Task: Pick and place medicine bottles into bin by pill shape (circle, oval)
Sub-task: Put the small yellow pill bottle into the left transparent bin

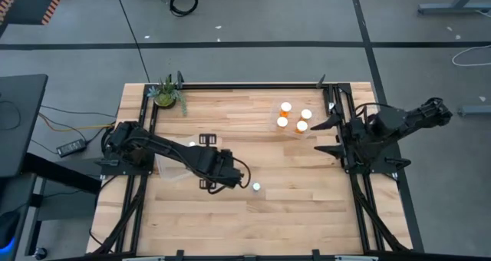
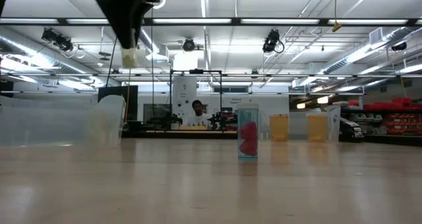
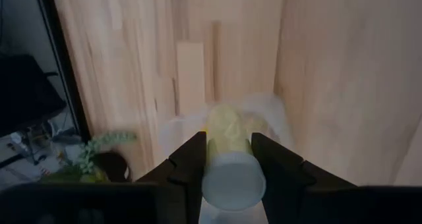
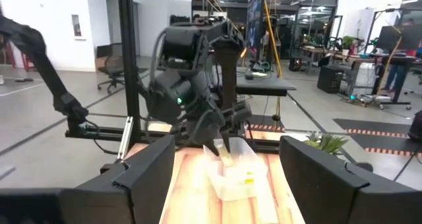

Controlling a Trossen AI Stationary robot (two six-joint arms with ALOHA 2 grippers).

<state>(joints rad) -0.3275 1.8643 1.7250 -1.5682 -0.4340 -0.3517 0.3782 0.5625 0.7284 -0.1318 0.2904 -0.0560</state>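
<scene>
Clamped between the left gripper's (image 3: 227, 159) dark fingers, low centre of the wrist frame, a white-capped bottle (image 3: 229, 165) hangs above a clear bin (image 3: 267, 115). Right gripper (image 4: 227, 178) waits wide open at frame right. A skewed hold could let the bottle slip and miss the bin. Beneath: pale wooden table (image 1: 268, 215), a plant (image 1: 166, 92) at its upper left; beyond, a strip-lit workshop.
</scene>
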